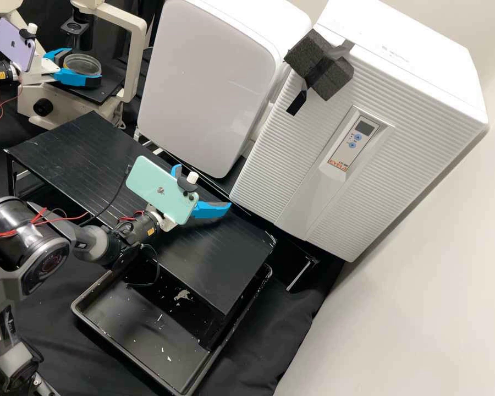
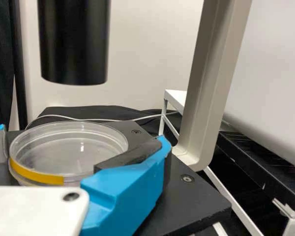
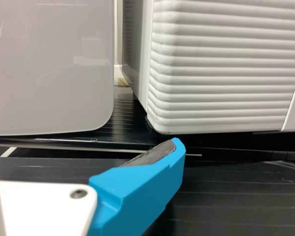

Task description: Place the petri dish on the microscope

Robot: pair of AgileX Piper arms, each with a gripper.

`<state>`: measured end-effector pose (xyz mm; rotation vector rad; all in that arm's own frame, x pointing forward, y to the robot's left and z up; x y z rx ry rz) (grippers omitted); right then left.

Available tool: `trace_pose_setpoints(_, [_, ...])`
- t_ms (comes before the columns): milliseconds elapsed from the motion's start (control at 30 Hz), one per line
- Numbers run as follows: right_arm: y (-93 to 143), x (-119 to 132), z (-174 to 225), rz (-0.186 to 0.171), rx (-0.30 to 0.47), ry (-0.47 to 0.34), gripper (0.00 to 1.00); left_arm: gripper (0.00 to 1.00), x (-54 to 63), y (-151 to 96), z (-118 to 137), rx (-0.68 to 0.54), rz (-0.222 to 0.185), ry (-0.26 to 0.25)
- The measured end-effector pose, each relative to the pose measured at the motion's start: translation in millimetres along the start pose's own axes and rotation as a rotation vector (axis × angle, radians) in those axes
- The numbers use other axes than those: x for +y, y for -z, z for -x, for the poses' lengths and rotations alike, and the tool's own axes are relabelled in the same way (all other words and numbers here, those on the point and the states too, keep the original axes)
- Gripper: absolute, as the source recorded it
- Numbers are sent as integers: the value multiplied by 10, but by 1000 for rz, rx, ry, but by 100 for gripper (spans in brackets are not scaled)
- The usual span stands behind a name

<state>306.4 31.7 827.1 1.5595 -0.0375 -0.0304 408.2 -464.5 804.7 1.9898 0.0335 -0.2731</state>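
In the high view, my left gripper is at the microscope, shut on the clear petri dish over the black stage. The left wrist view shows the petri dish, with a yellow band on its side, between the pads of my left gripper. It sits level, low at the microscope's stage; whether its base touches cannot be told. Above hangs a black cylinder. Over the black platform, my right gripper stands open and holds nothing; in its wrist view, the right gripper has its fingers wide apart.
The black platform stands partly over a black tray with pale scraps. Behind are a white-framed panel and a ribbed white appliance. The microscope's pale upright rises beside the stage, near the left gripper.
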Motion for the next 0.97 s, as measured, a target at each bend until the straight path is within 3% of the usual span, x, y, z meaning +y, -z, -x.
trace_pose_setpoints(267, [0,0,0,0,0,0,100,100,8,-17,260,48,-56,-6])
trace_pose_setpoints(500, [0,0,0,0,0,0,100,100,8,-74,662,79,-65,-32])
trace_pose_setpoints(700, [0,0,0,0,0,0,100,100,-55,-180,1097,123,-64,-113])
trace_pose_setpoints(867, [0,0,0,0,0,0,100,100,-150,-302,1344,152,-111,-210])
trace_pose_setpoints(967, [0,0,0,0,0,0,100,100,-193,-336,1460,150,-108,-251])
